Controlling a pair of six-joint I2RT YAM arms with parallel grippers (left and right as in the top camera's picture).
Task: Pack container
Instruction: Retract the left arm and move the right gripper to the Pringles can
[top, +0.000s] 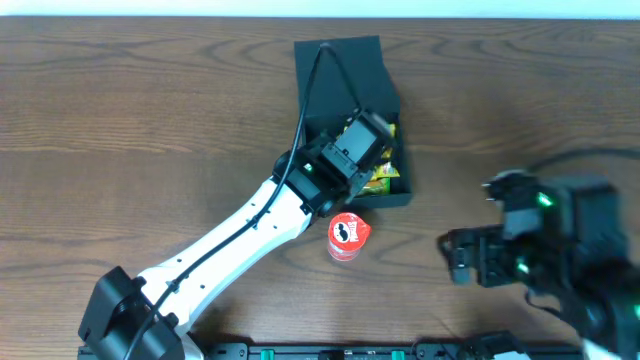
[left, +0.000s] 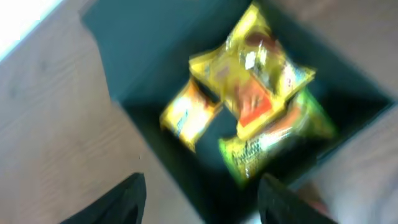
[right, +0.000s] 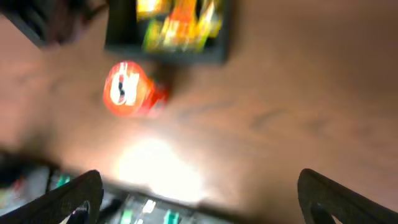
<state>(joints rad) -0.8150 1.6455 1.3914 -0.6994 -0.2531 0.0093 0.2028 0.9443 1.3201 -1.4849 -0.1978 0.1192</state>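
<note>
The dark teal-black container (top: 345, 70) stands open at the table's middle back, its flap lid tilted up behind it. Several yellow and green snack packets (left: 252, 93) lie inside it; they also show in the right wrist view (right: 177, 22). My left gripper (top: 365, 140) hovers over the container's near part, open and empty, its fingers (left: 199, 199) apart above the box edge. My right gripper (top: 455, 255) is open and empty over bare table at the right front, its fingers (right: 199, 196) wide apart.
A small red can (top: 348, 236) with a white label stands just in front of the container, beside my left arm; it shows in the right wrist view (right: 127, 90). The table's front edge with a black rail (top: 330, 350) lies below.
</note>
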